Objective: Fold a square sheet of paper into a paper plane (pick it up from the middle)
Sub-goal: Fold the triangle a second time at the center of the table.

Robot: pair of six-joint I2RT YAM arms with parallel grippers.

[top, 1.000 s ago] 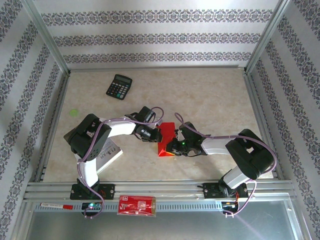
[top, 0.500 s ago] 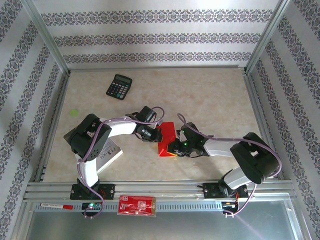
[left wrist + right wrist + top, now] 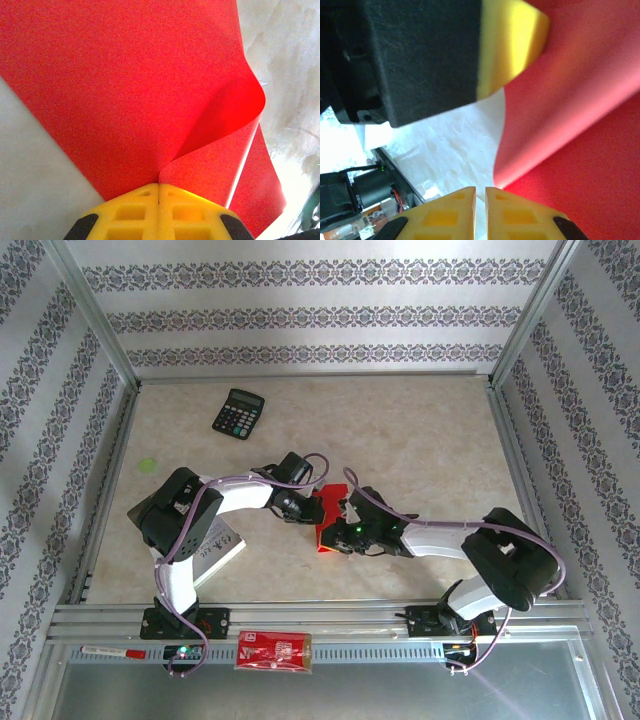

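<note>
Pale surface (image 3: 420, 440) has red paper (image 3: 326, 538) at mid-frame. Left tool (image 3: 159, 186) is closed tight on its edge. Right tool (image 3: 480, 190) is almost closed just beside the paper's curl; I cannot tell if it holds any.

No legible text or labels

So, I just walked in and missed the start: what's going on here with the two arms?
Two robot arms are working a sheet of red paper on the table. The left end effector is shut on one edge, with a flap curling up beside it. The right end effector sits nearly closed at the paper's curved edge; whether it grips it is unclear. No plane shape yet.
</note>
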